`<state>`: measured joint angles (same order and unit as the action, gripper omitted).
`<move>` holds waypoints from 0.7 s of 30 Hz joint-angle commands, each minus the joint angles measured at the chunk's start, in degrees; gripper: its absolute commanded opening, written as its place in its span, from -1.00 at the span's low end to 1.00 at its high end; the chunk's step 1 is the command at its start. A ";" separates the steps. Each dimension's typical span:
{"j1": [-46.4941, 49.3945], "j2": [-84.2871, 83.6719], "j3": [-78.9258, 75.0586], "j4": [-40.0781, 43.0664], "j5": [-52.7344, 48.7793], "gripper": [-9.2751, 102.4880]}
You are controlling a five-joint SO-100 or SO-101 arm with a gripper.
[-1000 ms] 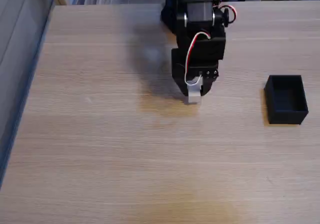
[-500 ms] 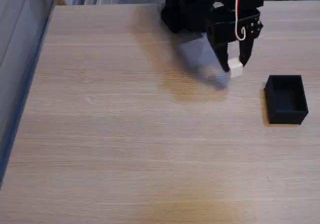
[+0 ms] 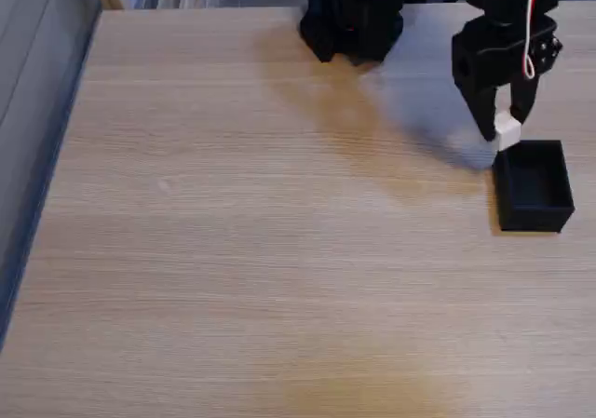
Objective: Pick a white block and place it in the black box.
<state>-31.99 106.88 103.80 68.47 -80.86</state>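
Observation:
In the fixed view the small white block [image 3: 507, 130] hangs in the air, pinched between the black fingers of my gripper [image 3: 505, 129], which is shut on it. The gripper hangs from the arm at the upper right, with a red and white wire down its side. The black box [image 3: 533, 187] stands open-topped on the wooden table at the right. The block sits just above the box's far left corner, over its rim rather than over the middle.
The arm's black base [image 3: 352, 13] stands at the table's far edge. The table's left edge [image 3: 65, 111] drops off toward a grey floor. The arm's shadow lies on the wood to the left of the box.
My gripper has lifted the white block from the table's middle and carried it right, from beside the base to the far left corner of the black box.

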 commanded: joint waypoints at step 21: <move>-3.43 -16.88 -21.18 5.01 4.22 -0.31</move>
<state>-35.77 89.82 85.08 72.60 -76.46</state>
